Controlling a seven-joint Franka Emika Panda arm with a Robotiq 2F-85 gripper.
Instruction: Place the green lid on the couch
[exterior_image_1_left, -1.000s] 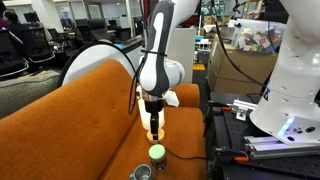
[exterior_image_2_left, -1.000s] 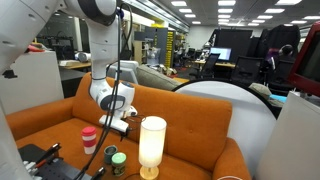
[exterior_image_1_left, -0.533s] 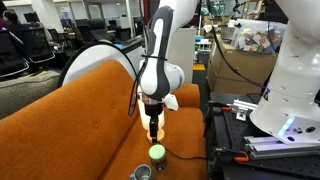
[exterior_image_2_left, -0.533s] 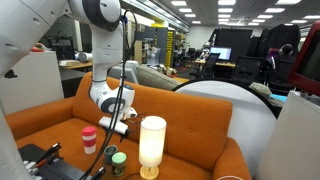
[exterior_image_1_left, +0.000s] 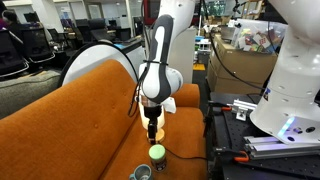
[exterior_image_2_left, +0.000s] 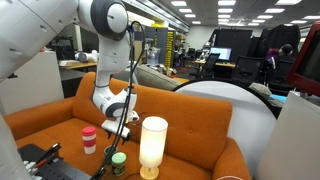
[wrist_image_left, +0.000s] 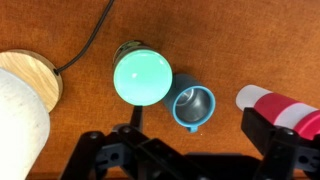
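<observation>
gripper (exterior_image_1_left: 153, 131) hung over green lid (wrist_image_left: 142, 78) | fingers (wrist_image_left: 98, 152) spread, holding nothing | lid seemingly on jar on couch (exterior_image_1_left: 70, 115) seat, near middle | teal cup (wrist_image_left: 192, 107) just beside, right in wrist view; lamp (wrist_image_left: 22, 105) left | risk: off-centre descent could've clipped cup or lamp cord (wrist_image_left: 88, 42) and knocked lid off couch

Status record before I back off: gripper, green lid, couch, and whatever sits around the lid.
gripper: open, empty, above the lid
green lid: resting on a jar on the couch seat, not held
couch: orange seat, bears all items listed
grey-teal cup: upright, close beside the lid; contact unclear
lamp: upright, on the lid's other side
red-and-white cup: beyond the grey-teal cup
</observation>
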